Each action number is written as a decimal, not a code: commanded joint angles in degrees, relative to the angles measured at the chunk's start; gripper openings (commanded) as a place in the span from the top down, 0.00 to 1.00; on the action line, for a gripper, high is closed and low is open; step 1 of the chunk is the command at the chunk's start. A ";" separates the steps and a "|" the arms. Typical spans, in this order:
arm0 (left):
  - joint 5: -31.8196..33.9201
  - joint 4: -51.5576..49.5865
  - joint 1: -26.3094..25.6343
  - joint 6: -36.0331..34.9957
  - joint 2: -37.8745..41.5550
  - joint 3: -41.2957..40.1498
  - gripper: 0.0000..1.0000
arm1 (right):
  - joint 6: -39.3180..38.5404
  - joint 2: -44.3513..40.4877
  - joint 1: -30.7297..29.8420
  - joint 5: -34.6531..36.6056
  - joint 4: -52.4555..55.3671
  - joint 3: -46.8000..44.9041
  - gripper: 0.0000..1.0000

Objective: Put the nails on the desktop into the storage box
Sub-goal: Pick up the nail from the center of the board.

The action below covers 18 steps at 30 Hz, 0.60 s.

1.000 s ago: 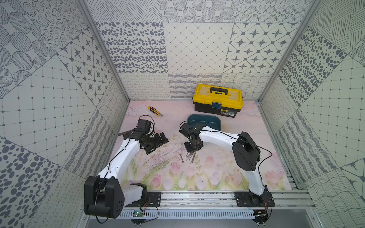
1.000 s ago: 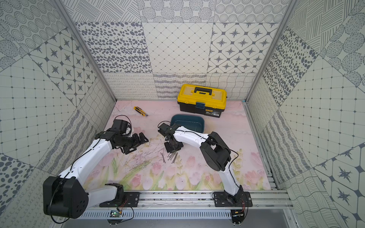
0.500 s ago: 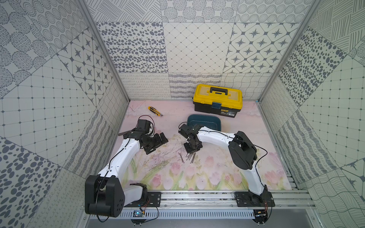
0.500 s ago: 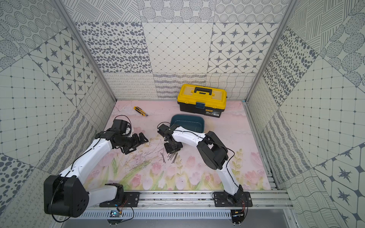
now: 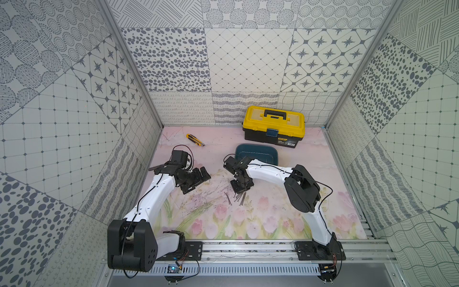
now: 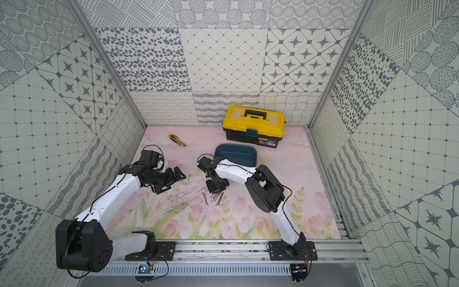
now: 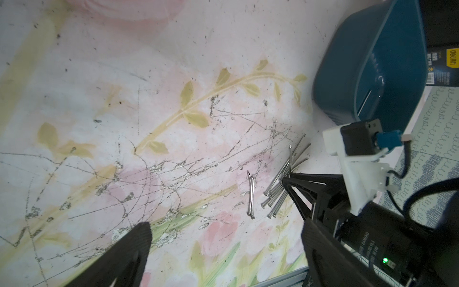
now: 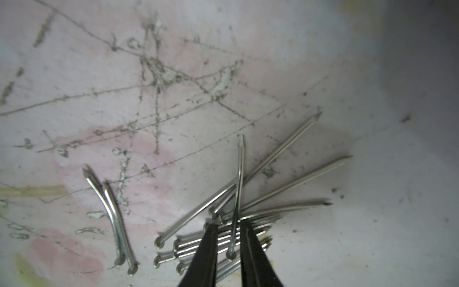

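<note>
At the left of the tulip-print desktop [image 5: 211,223], the left gripper [image 5: 197,181] hangs just above the scratched surface, jaws spread wide with nothing between them, exactly where it was a second ago. A yellow utility knife [image 5: 195,140] lies at its 12 o'clock, near the back wall. Toward the middle, the nails [image 5: 239,197] still lie on the desktop in a loose heap. Two bent nails [image 8: 116,223] sit just apart at the heap's 9 o'clock in both top views. The right gripper [image 8: 229,223] stands at the heap's 12 o'clock edge, tips down among the nail heads. Its jaws are drawn to a narrow slot with a single nail in it, and the slot is visibly wider than that nail. Over the last second this arm's dark elbow [image 5: 301,192] has slid a little toward 9 o'clock, while the gripper has stayed over the heap. The teal storage box [image 5: 260,152] sits at the right gripper's 1 o'clock, its near edge hidden behind the arm. The yellow-and-black toolbox [image 5: 273,126] stands at the box's 1 o'clock against the back wall. Neither has moved.
</note>
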<state>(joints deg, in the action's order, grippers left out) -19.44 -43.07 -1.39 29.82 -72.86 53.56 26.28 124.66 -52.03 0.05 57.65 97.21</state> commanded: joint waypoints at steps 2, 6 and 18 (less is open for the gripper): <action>-1.93 -1.05 0.53 -1.09 -0.44 -0.21 0.00 | -0.79 1.76 0.26 -0.04 0.27 1.18 0.78; -2.00 -1.05 0.60 -1.04 -0.44 -0.30 0.01 | -1.04 1.97 0.26 0.33 0.27 1.05 0.82; -2.65 -0.19 0.73 -0.50 -0.96 -0.18 0.00 | -1.07 -1.72 0.56 4.22 2.37 1.42 1.00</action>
<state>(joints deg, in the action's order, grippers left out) -20.64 -43.05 -0.97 29.85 -73.52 53.47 25.82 124.86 -51.72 2.07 58.33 97.60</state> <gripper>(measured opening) 0.995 0.075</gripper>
